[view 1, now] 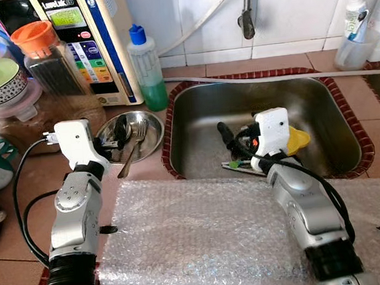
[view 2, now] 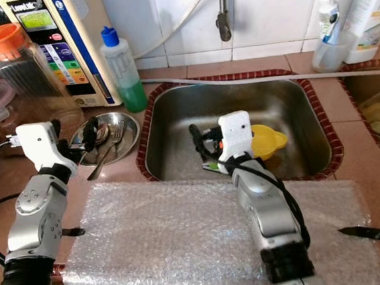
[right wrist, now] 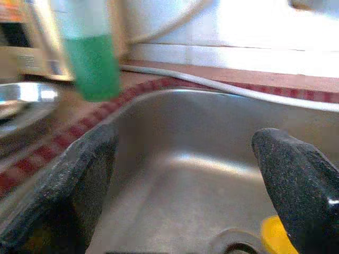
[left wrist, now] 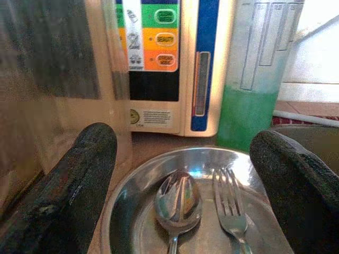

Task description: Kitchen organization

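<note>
Stainless steel dominates: a sink [view 1: 322, 113] in the upper middle of the head view, and left of it a small round dish [view 1: 151, 143] holding a spoon [left wrist: 177, 203] and fork [left wrist: 230, 206]. The left gripper [view 1: 112, 142] hovers at the dish, jaws spread wide, likely lined up to lift the cutlery. The right gripper [view 1: 234, 148] reaches into the sink beside a yellow object [view 1: 300, 138], jaws also spread, holding nothing. Bubble wrap [view 1: 199, 236] covers the counter below, probably as a landing place.

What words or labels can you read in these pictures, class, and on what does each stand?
"BEAUTY": orange button on the white appliance behind the steel plate.
Its other buttons, green screen, top brand and small sticker: too blurred.
Green liquid bottle: nothing legible.
Bottles at the right: print too small.
</note>
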Available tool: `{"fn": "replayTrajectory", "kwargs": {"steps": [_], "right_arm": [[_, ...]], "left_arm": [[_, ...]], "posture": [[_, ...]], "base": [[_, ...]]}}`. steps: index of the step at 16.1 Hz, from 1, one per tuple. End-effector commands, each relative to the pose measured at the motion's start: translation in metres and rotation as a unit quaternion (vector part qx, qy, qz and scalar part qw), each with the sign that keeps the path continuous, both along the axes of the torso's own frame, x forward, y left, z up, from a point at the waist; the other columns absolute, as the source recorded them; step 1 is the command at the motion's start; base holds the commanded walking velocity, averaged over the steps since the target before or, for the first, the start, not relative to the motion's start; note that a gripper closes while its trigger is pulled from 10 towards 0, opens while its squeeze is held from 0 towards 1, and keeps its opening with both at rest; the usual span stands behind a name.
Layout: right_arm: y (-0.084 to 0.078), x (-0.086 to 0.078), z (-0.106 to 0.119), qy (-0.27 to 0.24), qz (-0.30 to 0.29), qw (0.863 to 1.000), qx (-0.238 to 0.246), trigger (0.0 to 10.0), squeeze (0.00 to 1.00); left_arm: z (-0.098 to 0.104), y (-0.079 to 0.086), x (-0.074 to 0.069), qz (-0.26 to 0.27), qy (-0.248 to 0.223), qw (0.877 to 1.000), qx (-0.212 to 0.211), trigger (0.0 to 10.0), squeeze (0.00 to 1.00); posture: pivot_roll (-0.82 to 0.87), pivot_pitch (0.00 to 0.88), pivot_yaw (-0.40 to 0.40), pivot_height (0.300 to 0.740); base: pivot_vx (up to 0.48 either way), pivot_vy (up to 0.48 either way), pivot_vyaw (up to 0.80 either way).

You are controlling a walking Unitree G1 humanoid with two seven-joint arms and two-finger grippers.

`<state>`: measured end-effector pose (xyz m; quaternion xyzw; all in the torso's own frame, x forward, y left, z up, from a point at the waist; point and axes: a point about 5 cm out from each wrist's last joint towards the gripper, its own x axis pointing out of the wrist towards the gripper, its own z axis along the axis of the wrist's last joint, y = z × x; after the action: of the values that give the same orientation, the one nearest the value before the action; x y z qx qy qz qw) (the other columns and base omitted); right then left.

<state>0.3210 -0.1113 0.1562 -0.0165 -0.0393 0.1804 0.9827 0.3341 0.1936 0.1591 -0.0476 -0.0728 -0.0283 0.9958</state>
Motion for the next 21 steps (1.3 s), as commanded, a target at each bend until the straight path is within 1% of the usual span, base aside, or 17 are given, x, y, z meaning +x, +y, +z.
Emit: {"fn": "replayTrajectory", "kwargs": {"steps": [1, 2, 3, 4, 5, 6, 7, 8, 9, 12, 13, 15, 16, 17, 18, 19, 21], "right_arm": [[0.009, -0.006, 0.005, -0.011, 0.03, 0.999, 0.006, 10.0, 1.0], [0.011, -0.011, 0.007, -0.014, 0.043, 0.999, 0.008, 10.0, 1.0], [0.011, -0.012, 0.008, -0.015, 0.046, 0.999, 0.009, 10.0, 1.0], [0.011, -0.017, 0.009, -0.013, 0.061, 0.998, 0.013, 10.0, 1.0], [0.013, -0.019, 0.007, -0.012, 0.073, 0.997, 0.01, 10.0, 0.98], [0.012, -0.02, 0.007, -0.01, 0.077, 0.997, 0.016, 10.0, 0.88], [0.013, -0.022, 0.009, -0.009, 0.086, 0.996, 0.018, 10.0, 0.43], [0.014, -0.023, 0.009, -0.009, 0.089, 0.996, 0.017, 10.0, 0.43], [0.02, -0.027, 0.011, -0.013, 0.122, 0.992, 0.005, 10.0, 0.0], [0.023, -0.027, 0.011, -0.014, 0.133, 0.991, -0.006, 10.0, 0.0], [0.024, -0.026, 0.012, -0.015, 0.135, 0.991, -0.004, 10.0, 0.0], [0.024, -0.027, 0.012, -0.014, 0.136, 0.991, -0.005, 10.0, 0.0], [0.023, -0.027, 0.012, -0.014, 0.136, 0.991, -0.006, 10.0, 0.0], [0.023, -0.028, 0.011, -0.012, 0.135, 0.991, -0.007, 10.0, 0.0], [0.022, -0.029, 0.01, -0.011, 0.135, 0.991, -0.008, 10.0, 0.0], [0.025, -0.032, 0.011, -0.009, 0.15, 0.989, -0.008, 10.0, 0.0], [0.032, -0.038, 0.013, -0.002, 0.195, 0.981, 0.002, 10.0, 0.0]], "left_arm": [[-0.001, 0.004, -0.004, 0.006, 0.003, 1.0, -0.005, 10.0, 1.0], [0.0, 0.007, -0.009, 0.004, 0.002, 1.0, -0.013, 10.0, 1.0], [0.0, 0.009, -0.011, 0.004, 0.002, 1.0, -0.017, 10.0, 1.0], [0.004, 0.02, -0.018, -0.005, 0.005, 1.0, -0.018, 10.0, 1.0], [0.004, 0.027, -0.023, -0.013, 0.01, 1.0, -0.012, 10.0, 1.0], [0.003, 0.037, -0.026, -0.014, 0.018, 1.0, -0.003, 10.0, 0.9], [0.004, 0.042, -0.027, -0.019, 0.027, 0.999, 0.011, 10.0, 0.13], [0.004, 0.044, -0.028, -0.022, 0.032, 0.999, 0.016, 10.0, 0.13], [0.005, 0.046, -0.028, -0.057, 0.053, 0.996, 0.031, 10.0, 0.0], [0.004, 0.043, -0.03, -0.126, 0.087, 0.986, 0.064, 10.0, 0.0], [0.004, 0.046, -0.03, -0.13, 0.095, 0.983, 0.083, 10.0, 0.0], [0.007, 0.047, -0.03, -0.159, 0.105, 0.977, 0.1, 10.0, 0.0], [0.008, 0.047, -0.03, -0.164, 0.105, 0.975, 0.104, 10.0, 0.0], [0.008, 0.049, -0.03, -0.174, 0.115, 0.971, 0.114, 10.0, 0.0], [0.009, 0.052, -0.029, -0.175, 0.12, 0.97, 0.114, 10.0, 0.0], [0.008, 0.055, -0.027, -0.178, 0.127, 0.968, 0.122, 10.0, 0.0], [0.008, 0.057, -0.025, -0.177, 0.13, 0.968, 0.124, 10.0, 0.0]], "posture": [[-0.22, 0.113, 0.122, 0.74], [-0.21, 0.116, 0.119, 0.74], [-0.21, 0.116, 0.119, 0.74], [-0.2, 0.131, 0.125, 0.74], [-0.2, 0.134, 0.126, 0.74], [-0.19, 0.141, 0.122, 0.74], [-0.19, 0.141, 0.122, 0.74], [-0.18, 0.143, 0.121, 0.74], [-0.18, 0.148, 0.123, 0.74], [-0.17, 0.151, 0.121, 0.74], [-0.17, 0.154, 0.122, 0.74], [-0.17, 0.157, 0.129, 0.74], [-0.17, 0.157, 0.129, 0.74], [-0.18, 0.158, 0.133, 0.74], [-0.18, 0.157, 0.135, 0.74], [-0.19, 0.158, 0.139, 0.74], [-0.19, 0.158, 0.138, 0.74]], "base": [[0.0, 0.0, 0.0], [0.0, 0.0, 0.0], [0.0, 0.0, 0.0], [0.0, 0.0, 0.0], [0.0, 0.0, 0.0], [0.0, 0.0, 0.0], [0.0, 0.0, 0.0], [0.0, 0.0, 0.0], [0.0, 0.0, 0.0], [0.0, 0.0, 0.0], [0.0, 0.0, 0.0], [0.0, 0.0, 0.0], [0.0, 0.0, 0.0], [0.0, 0.0, 0.0], [0.0, 0.0, 0.0], [0.0, 0.0, 0.0], [0.0, 0.0, 0.0]]}}
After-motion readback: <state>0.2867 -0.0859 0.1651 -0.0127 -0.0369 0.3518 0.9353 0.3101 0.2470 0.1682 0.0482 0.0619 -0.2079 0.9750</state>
